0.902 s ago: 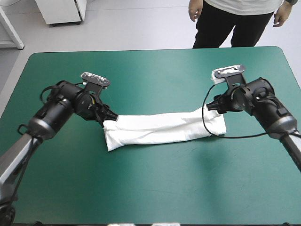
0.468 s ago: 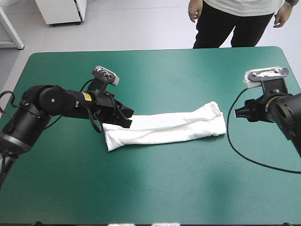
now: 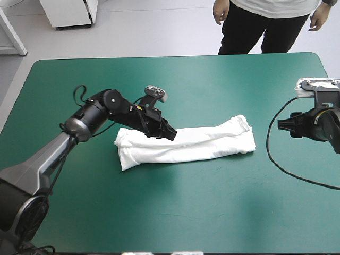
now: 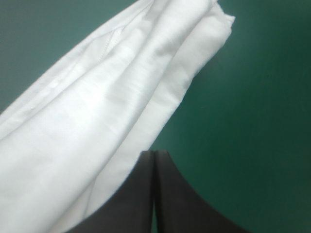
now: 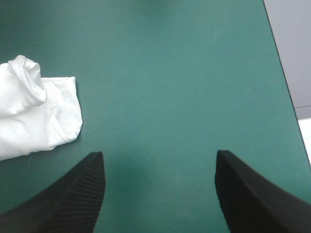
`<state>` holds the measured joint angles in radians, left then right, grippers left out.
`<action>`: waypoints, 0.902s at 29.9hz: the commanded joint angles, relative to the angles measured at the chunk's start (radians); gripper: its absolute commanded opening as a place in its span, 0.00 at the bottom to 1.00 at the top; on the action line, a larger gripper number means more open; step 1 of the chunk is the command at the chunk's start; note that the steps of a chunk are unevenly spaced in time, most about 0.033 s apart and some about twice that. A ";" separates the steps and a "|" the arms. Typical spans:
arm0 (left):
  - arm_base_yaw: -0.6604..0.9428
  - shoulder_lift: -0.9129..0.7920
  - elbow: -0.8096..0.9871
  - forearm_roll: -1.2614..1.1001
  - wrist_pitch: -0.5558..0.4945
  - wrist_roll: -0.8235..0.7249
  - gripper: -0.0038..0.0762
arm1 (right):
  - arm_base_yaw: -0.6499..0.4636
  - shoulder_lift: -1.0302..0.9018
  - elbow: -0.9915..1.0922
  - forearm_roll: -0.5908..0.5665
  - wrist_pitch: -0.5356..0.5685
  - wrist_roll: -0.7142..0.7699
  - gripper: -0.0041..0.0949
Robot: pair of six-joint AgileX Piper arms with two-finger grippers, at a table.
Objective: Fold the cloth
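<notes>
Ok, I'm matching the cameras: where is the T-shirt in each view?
High view: T-shirt, a long folded strip at centre, under the left hand.
Left wrist view: ahead of that shut hand.
Right wrist view: one end, beyond the open right hand.
Shared landmark: that rolled end.

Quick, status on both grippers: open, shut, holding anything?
Left gripper: shut, nothing seen between its fingers, at the T-shirt's edge.
Right gripper: open, empty, clear of the T-shirt.
</notes>
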<state>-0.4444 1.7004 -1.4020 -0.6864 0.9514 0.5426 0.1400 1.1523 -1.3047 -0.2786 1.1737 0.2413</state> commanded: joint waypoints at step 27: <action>-0.141 0.297 -0.032 0.156 -0.193 -0.162 0.04 | -0.238 0.477 -0.029 0.793 -0.129 -0.444 0.67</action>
<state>-0.5691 2.0010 -1.4372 -0.5809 0.7712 0.4059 -0.0901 1.6206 -1.3047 0.4168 1.0477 -0.1384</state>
